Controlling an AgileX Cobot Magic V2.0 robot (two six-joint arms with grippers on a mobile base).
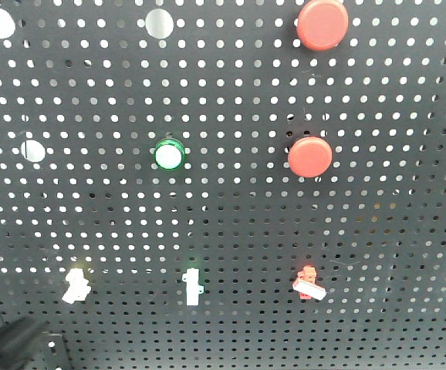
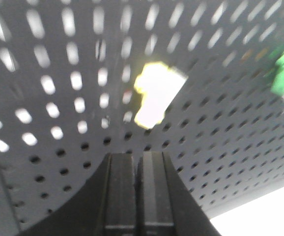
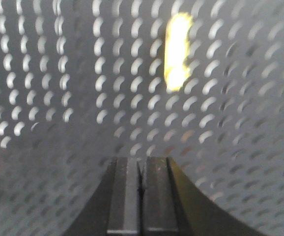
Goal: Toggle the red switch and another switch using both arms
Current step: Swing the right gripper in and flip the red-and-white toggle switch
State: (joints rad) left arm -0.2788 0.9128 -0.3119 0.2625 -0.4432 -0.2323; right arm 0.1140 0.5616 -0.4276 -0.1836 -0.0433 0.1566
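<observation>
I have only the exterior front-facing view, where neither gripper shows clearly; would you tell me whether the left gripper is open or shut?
Observer: Shut; the left wrist view shows the left gripper with its fingers pressed together.
Operator: Is it lined up with the pale yellow switch?
Observer: Nearly; in that picture the pale yellow switch sits just above and slightly right of the fingertips, apart from them.
Operator: And the right gripper?
Observer: The right gripper is shut too, fingers together, in a blurred right wrist view.
</observation>
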